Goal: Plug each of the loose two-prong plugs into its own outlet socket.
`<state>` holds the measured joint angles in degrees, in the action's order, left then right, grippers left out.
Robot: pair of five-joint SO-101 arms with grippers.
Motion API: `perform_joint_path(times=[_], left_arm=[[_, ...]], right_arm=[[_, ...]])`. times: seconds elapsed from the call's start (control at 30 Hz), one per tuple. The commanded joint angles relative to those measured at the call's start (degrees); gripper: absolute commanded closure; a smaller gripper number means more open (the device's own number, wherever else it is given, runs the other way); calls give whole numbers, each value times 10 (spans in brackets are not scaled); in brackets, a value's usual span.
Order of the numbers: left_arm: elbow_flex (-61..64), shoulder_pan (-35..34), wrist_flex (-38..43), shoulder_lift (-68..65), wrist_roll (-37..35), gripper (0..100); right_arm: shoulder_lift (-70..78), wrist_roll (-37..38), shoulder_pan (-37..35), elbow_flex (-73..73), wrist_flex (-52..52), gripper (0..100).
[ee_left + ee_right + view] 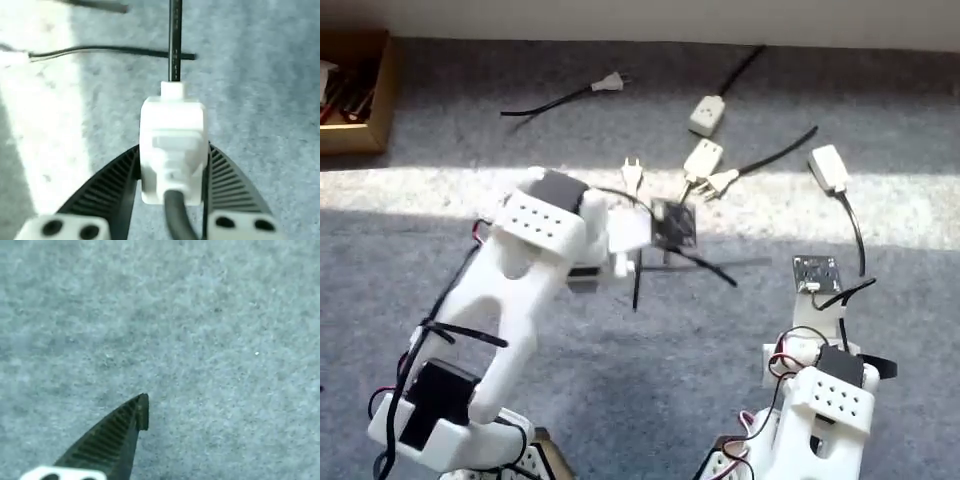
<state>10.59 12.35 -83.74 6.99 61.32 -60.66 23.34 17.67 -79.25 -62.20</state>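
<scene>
Grey carpet [265,100] lies under me, with a sunlit band across it. My left gripper [173,150] is clamped on a white block [172,125], plug or socket I cannot tell. Its black cord [174,40] leads away. My left arm [520,270] stretches forward. Beyond it, a loose plug [632,172] lies in the sun.

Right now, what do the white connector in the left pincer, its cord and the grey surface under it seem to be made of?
White connector, clamped in the left pincer: likely moulded plastic, smooth, with a soft sheen and rounded edges.
Cord: probably a rubber or vinyl sheath, black and slightly glossy.
Grey surface: looks like short-pile carpet or felt, judging by its fuzzy, speckled texture.
</scene>
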Motion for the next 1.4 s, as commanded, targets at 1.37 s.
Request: perform_joint_path(times=[1.37], left_arm=[[-1054, -790, -72, -782, -241, 573]], right_arm=[[-7, -4, -7, 1, 7, 413]])
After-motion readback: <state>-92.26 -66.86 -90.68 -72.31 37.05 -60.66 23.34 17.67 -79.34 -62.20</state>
